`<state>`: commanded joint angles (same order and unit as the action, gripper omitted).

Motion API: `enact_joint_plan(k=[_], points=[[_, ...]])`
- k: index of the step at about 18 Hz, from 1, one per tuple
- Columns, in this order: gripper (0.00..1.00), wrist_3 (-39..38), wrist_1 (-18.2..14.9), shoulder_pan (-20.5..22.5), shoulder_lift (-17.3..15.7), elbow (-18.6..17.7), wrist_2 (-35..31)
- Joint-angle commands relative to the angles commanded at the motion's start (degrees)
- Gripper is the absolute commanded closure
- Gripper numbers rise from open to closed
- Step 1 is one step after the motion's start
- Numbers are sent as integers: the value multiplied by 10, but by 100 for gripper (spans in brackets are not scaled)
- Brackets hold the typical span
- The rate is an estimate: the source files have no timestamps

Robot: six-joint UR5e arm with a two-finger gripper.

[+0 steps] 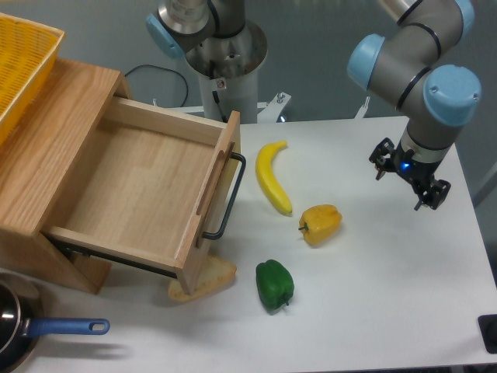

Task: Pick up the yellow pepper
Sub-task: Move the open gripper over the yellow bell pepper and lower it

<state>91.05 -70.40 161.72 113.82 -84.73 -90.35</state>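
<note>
The yellow pepper (321, 224) lies on the white table (373, 311), just right of the banana's lower tip, its short stem pointing left. My gripper (408, 182) hangs at the right side of the table, up and to the right of the pepper and well apart from it. Its dark fingers are spread and nothing is between them.
A yellow banana (272, 176) lies left of the pepper. A green pepper (275, 285) sits below it. A wooden drawer unit (147, 186) stands open at the left, with a bread slice (203, 281) under its front. A blue-handled pan (46, 330) is bottom left, a yellow basket (23, 58) top left.
</note>
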Motion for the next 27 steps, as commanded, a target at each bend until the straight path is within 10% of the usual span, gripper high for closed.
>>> enact_joint_plan(k=[7,12,27], points=[[0,-4,12,-5,-1,-10,-2],[0,-71,112,-8,-12,-81,-2],[0,-180,111,-43,4,-130,2]])
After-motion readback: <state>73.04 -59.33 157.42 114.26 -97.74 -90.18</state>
